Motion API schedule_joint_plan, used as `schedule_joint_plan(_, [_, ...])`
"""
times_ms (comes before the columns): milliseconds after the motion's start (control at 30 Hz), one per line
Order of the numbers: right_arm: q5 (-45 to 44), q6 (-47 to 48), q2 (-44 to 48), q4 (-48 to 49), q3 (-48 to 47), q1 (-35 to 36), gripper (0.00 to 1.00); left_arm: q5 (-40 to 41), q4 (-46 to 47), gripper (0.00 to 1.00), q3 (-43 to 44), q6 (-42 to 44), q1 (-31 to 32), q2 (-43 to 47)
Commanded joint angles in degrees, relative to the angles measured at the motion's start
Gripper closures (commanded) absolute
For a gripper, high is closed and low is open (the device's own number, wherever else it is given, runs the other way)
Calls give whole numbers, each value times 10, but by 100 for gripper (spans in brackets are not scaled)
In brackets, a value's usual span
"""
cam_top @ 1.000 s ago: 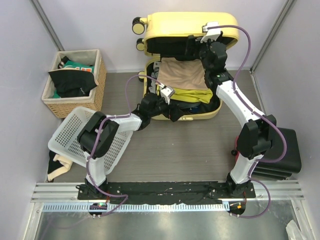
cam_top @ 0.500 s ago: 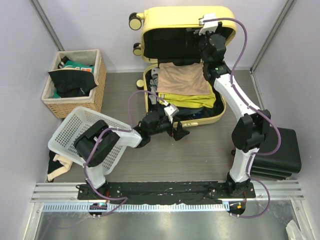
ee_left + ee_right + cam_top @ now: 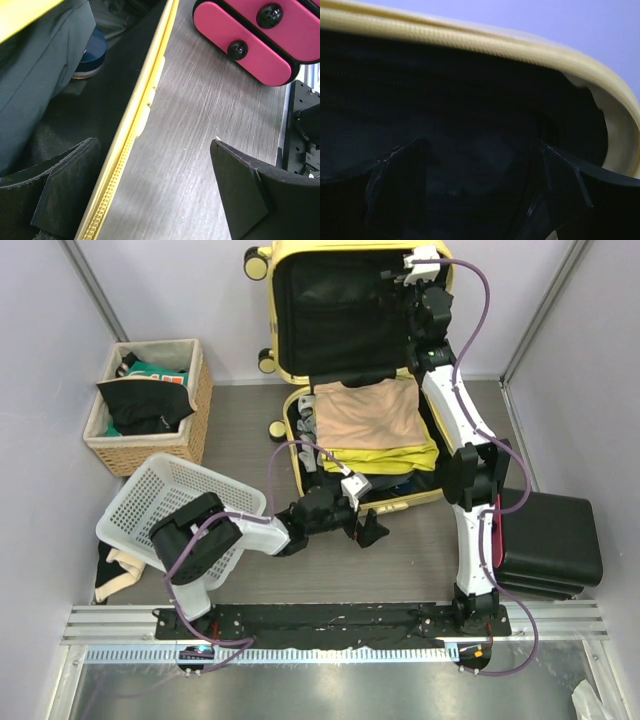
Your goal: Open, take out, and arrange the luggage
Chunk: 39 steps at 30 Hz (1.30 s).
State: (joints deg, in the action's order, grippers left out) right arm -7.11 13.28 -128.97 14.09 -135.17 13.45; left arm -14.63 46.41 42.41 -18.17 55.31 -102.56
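Standing open, the pale-yellow hard-shell suitcase (image 3: 340, 320) holds beige cloth (image 3: 365, 420) over a yellow garment (image 3: 405, 455); the woven wicker basket (image 3: 199, 400) holds dark clothes (image 3: 145, 405). The left gripper (image 3: 150, 155) and right gripper (image 3: 475, 157) gape, empty.

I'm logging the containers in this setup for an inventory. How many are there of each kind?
Hard-shell cases: 1, the yellow suitcase
Drawer units: 1, the black unit with pink drawers
Baskets: 2, the wicker basket and the white plastic basket
Total: 4
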Motion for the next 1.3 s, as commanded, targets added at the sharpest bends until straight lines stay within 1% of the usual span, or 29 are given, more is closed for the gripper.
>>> schedule_joint_plan(0, [17, -26, -27, 53, -38, -11, 2, -36, -163, 5, -27, -75, 52, 1])
schedule_joint_plan(167, [53, -55, -33, 74, -32, -11, 0, -16, -205, 2, -2, -60, 57, 25])
schedule_joint_plan(267, [101, -76, -7, 91, 17, -11, 0, 7, -272, 0, 35, -20, 57, 51])
schedule_joint_plan(300, [111, -82, 22, 101, 38, -11, 0, 15, -292, 0, 69, -4, 57, 57])
schedule_joint_plan(333, [130, -90, 38, 112, 83, -11, 0, 40, -336, 0, 86, 27, 57, 70])
schedule_joint_plan(400, [147, -97, 93, 143, 129, -12, 0, 64, -378, 0, 139, 63, 55, 81])
schedule_joint_plan(433, [164, -104, 114, 165, 174, -12, 0, 83, -415, 0, 157, 76, 53, 93])
schedule_joint_plan(467, [171, -108, 134, 173, 197, -11, 0, 88, -431, 0, 171, 102, 46, 97])
schedule_joint_plan(500, [180, -113, 174, 181, 218, -11, 0, 94, -459, 0, 195, 110, 42, 104])
schedule_joint_plan(533, [201, -125, 193, 195, 257, -11, 0, 101, -461, 0, 205, 118, 38, 118])
schedule_joint_plan(600, [220, -142, 236, 212, 299, -11, 0, 115, -503, 0, 220, 133, 17, 139])
schedule_joint_plan(633, [230, -158, 274, 219, 337, -11, 0, 122, -510, 0, 230, 135, 9, 149])
schedule_joint_plan(667, [265, -170, 297, 216, 354, -11, 0, 143, -517, 0, 232, 136, -7, 176])
schedule_joint_plan(700, [283, -179, 316, 211, 380, -11, 0, 163, -533, 0, 236, 133, -17, 189])
schedule_joint_plan(733, [295, -191, 351, 201, 393, -11, 0, 171, -541, 0, 239, 131, -40, 205])
schedule_joint_plan(767, [304, -222, 367, 194, 407, -11, 0, 186, -548, 0, 239, 124, -55, 235])
schedule_joint_plan(800, [302, -237, 382, 190, 433, -11, 0, 192, -560, 0, 237, 102, -71, 254])
schedule_joint_plan(833, [294, -251, 413, 171, 448, -11, 0, 192, -567, 0, 233, 84, -115, 270])
schedule_joint_plan(867, [280, -278, 427, 162, 465, -11, 0, 182, -577, 0, 232, 66, -141, 299])
schedule_joint_plan(900, [272, -290, 444, 154, 501, -11, 0, 178, -602, 0, 232, 24, -170, 314])
schedule_joint_plan(933, [263, -305, 471, 125, 518, -11, 0, 178, -618, 0, 228, 5, -224, 327])
schedule_joint_plan(1000, [231, -346, 499, 94, 573, -11, 3, 185, -658, 0, 219, -31, -270, 365])
schedule_joint_plan(1033, [224, -358, 525, 70, 594, -11, 4, 183, -668, 0, 206, -36, -307, 379])
schedule_joint_plan(1067, [227, -367, 535, 61, 614, -11, 5, 182, -689, 0, 198, -44, -321, 390])
schedule_joint_plan(1100, [229, -383, 545, 43, 654, -11, 5, 172, -697, 0, 189, -49, -336, 414])
schedule_joint_plan(1133, [234, -391, 555, 35, 674, -10, 5, 161, -704, 0, 175, -59, -361, 423])
schedule_joint_plan(1167, [237, -400, 570, 26, 694, -9, 5, 149, -716, 0, 152, -66, -373, 431])
schedule_joint_plan(1200, [245, -412, 576, 9, 728, -9, 5, 99, -718, 0, 132, -73, -396, 450])
schedule_joint_plan(1267, [264, -414, 592, -5, 760, -7, 5, 42, -706, 0, 93, -106, -418, 472])
